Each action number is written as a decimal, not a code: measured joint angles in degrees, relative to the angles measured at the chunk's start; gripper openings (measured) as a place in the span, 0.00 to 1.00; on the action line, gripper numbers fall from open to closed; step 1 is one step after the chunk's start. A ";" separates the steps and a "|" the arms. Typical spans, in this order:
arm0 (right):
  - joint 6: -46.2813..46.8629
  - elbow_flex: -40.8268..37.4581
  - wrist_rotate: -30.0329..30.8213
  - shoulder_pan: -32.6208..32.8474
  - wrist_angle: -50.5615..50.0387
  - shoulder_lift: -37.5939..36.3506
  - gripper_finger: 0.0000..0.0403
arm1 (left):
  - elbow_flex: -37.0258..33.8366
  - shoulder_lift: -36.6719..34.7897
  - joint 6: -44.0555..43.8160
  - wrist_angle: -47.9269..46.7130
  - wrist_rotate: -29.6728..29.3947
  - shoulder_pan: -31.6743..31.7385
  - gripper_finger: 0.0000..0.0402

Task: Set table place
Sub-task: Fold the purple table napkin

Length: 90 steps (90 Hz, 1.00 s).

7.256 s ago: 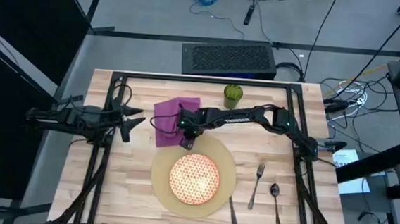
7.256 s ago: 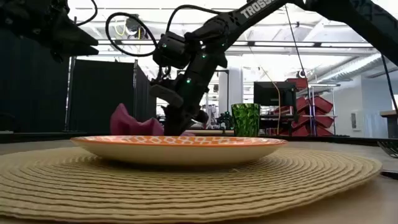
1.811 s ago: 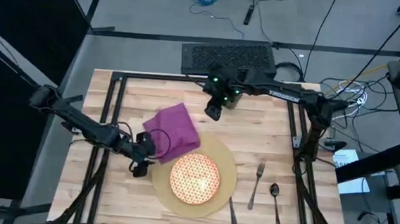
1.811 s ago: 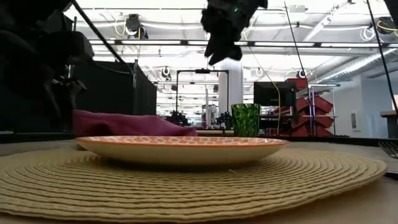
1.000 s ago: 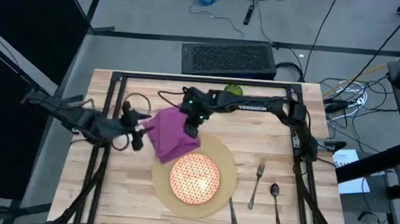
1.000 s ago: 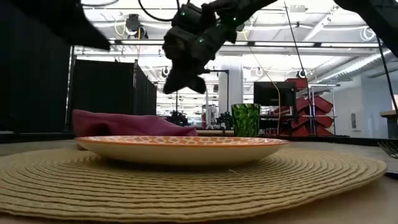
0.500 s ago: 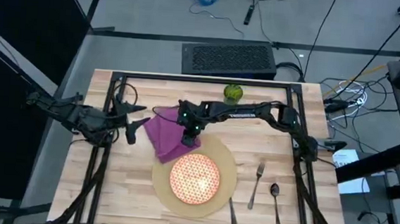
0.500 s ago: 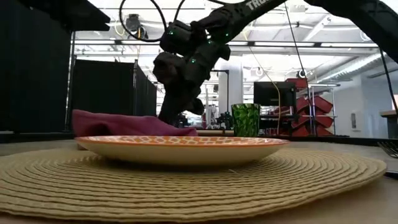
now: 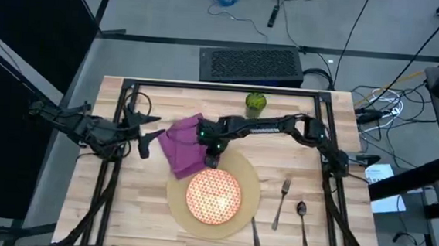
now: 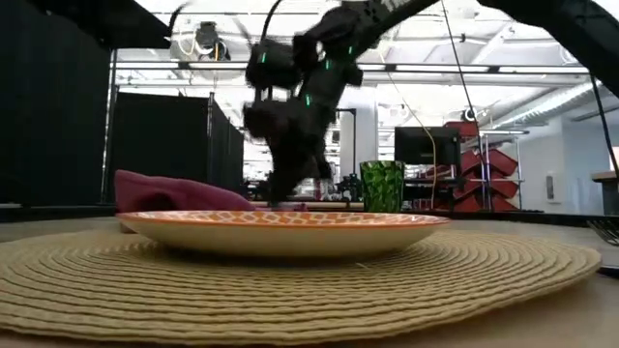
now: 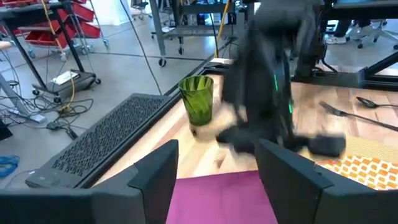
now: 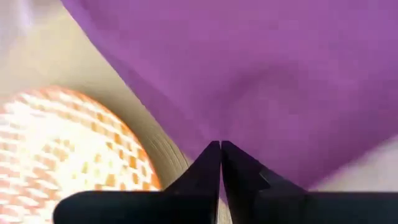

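Your right pincer (image 9: 210,156) is down on the near corner of the purple napkin (image 9: 184,148). In the right wrist view the fingers (image 12: 205,171) are pressed together, with cloth right at the tips. I can't confirm fabric is pinched between them, so read it as closed on or against the napkin edge. Likely reason: you're dragging or flattening the cloth, not lifting it. It lies rumpled, not flat.

Just under that pincer the napkin overlaps the rim of the place (image 9: 250,189), the big tan mat. So the napkin isn't yet clear beside the setting, which probably explains the low hold at that corner. Right beside the tips, on the mat, sits the red lattice plate (image 9: 214,195), roughly centred.

Beyond the pincer, toward the far edge, stands the green glass (image 9: 256,103), upright and well apart from the cloth. Past the plate on the other side lie the fork (image 9: 282,203), spoon (image 9: 302,221) and knife (image 9: 254,232), on the surface (image 9: 310,160) just off the mat.

Your left pincer (image 9: 146,133) waits on the napkin's opposite side, fingers apart with the cloth edge just ahead, touching nothing. It looks placed ready to take the other edge.

Risk: a sideways pull could shift the mat or plate.
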 joint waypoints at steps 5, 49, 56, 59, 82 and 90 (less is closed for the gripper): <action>-0.26 1.04 0.98 -0.49 -0.61 -0.99 0.00 | 0.00 0.00 0.07 -0.08 0.00 0.00 0.50; -1.33 -0.99 5.04 -1.57 -0.63 0.07 0.00 | 0.00 -0.04 0.01 -0.08 0.00 0.00 0.50; -0.70 -2.56 3.95 -1.57 -0.98 0.18 0.00 | 0.00 -0.04 -0.01 -0.08 0.00 0.01 0.50; -0.46 -2.76 3.92 -1.60 -1.35 0.18 0.00 | 0.00 -0.04 0.01 -0.08 0.00 0.02 0.50; -0.39 -4.20 3.78 -1.20 -2.65 0.15 0.00 | 0.00 -0.06 0.01 -0.06 0.00 0.00 0.50; -0.18 -4.30 3.70 -1.08 -2.68 0.15 0.00 | 0.00 -0.05 -0.02 -0.06 0.00 0.02 0.50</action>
